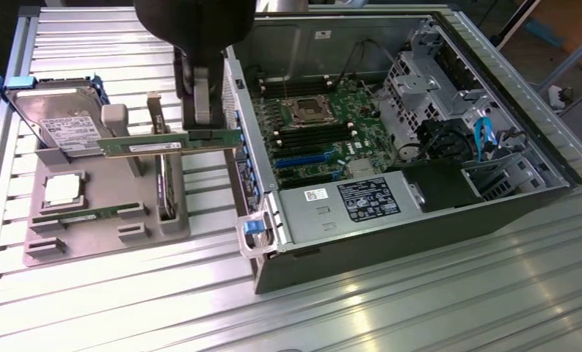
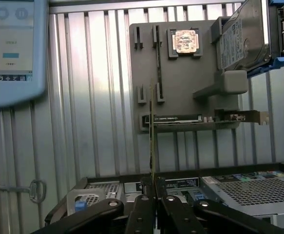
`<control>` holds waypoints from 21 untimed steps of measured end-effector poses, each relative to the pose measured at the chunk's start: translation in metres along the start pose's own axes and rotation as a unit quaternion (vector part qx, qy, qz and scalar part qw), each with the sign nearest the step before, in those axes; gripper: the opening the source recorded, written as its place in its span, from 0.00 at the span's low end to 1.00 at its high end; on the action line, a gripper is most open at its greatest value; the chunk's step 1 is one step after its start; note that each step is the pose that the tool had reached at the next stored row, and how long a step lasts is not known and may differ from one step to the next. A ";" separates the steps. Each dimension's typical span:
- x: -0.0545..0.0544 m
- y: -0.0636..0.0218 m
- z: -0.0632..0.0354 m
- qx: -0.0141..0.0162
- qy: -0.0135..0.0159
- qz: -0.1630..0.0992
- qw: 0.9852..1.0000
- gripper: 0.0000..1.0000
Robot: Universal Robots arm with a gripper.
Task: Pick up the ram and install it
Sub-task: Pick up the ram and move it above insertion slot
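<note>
- The gripper (image 1: 205, 130) is clamped on one end of the ram (image 1: 144, 145), its fingers pinching the stick's flat faces.
- The ram is held level and on edge in the air, above the grey tray (image 1: 95, 242) and just beside the wall of the open computer case (image 1: 418, 235).
- Its twin (image 1: 87, 215) lies in the tray's slots, near the processor (image 1: 64, 189).
- The expansion card (image 1: 168, 187) stands upright in the tray beneath the lifted stick.
- The hard drive (image 1: 61, 121) leans at the tray's far end.
</note>
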State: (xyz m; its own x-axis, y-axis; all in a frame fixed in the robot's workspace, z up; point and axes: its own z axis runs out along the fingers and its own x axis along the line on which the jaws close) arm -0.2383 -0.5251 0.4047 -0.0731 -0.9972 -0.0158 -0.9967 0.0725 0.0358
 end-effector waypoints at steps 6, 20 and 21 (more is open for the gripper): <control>-0.001 -0.0122 -0.0004 0.000 0.000 0.000 1.000 0.12; -0.003 -0.0472 -0.0016 0.000 0.000 0.000 1.000 0.12; -0.004 -0.0498 -0.0017 0.000 0.000 0.000 1.000 0.12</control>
State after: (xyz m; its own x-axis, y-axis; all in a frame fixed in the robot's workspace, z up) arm -0.1884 -0.5251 0.4047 -0.0731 -0.9972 -0.0158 -0.9967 0.0725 0.0367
